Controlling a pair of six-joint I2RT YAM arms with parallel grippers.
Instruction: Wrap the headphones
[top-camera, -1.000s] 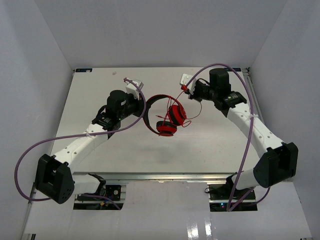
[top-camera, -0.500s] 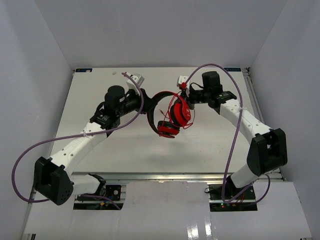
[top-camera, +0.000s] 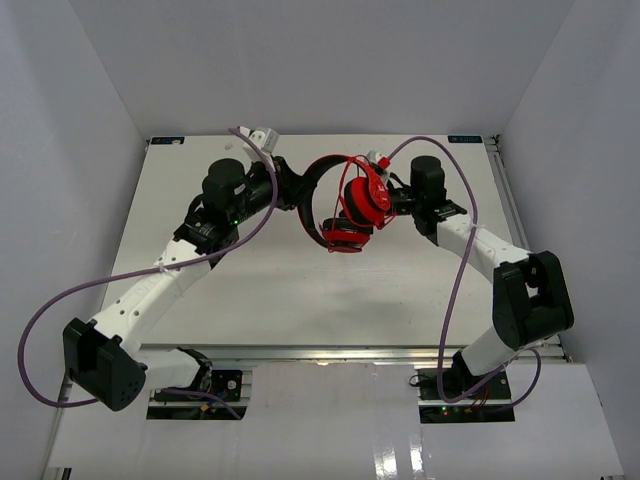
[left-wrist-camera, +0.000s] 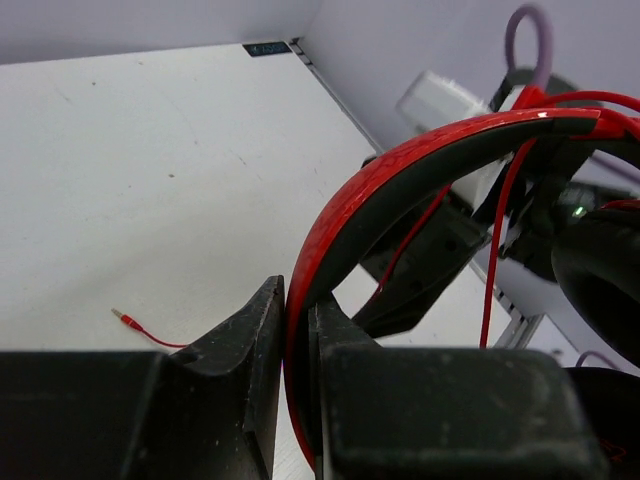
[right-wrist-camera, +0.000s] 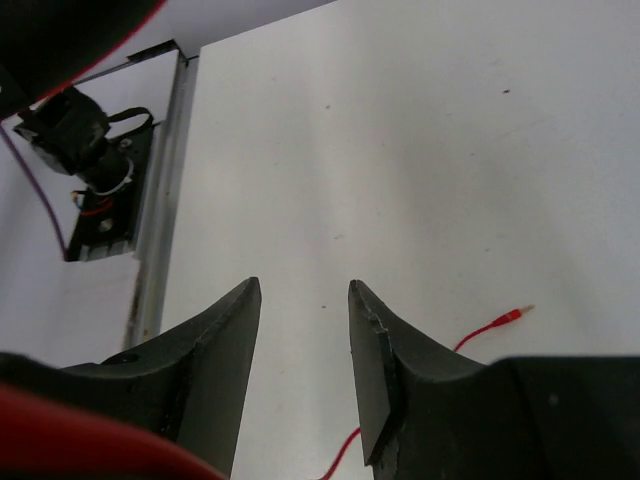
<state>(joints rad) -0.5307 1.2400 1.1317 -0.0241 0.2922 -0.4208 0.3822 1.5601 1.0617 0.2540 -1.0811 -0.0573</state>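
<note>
The headphones (top-camera: 348, 205) are over the far middle of the table (top-camera: 250, 300), between the two arms. The left gripper (left-wrist-camera: 297, 330) is shut tight on the band (left-wrist-camera: 420, 160). One black finger is on each side of the red and black band, and both press on it. The band curves up and away from this grip to the right.

From the top, one red cup (top-camera: 372, 198) is next to the right arm. The other cup (top-camera: 340, 236) hangs lower and nearer to us. The low cup hangs clear of the table.

The thin red cord (left-wrist-camera: 505, 230) runs down from the band in front of the dark arm behind it. The end of the cord hangs in the air above the white table, with its little plug (right-wrist-camera: 512, 317) loose.

The right gripper (right-wrist-camera: 302, 290) is partly open. Its two black fingers stand apart and there is nothing between them, only the bare table far below. It holds nothing. From the top it sits just beside the red cup, but I cannot tell if it touches it.

A purple cable (top-camera: 60, 300) loops out from the left arm.
</note>
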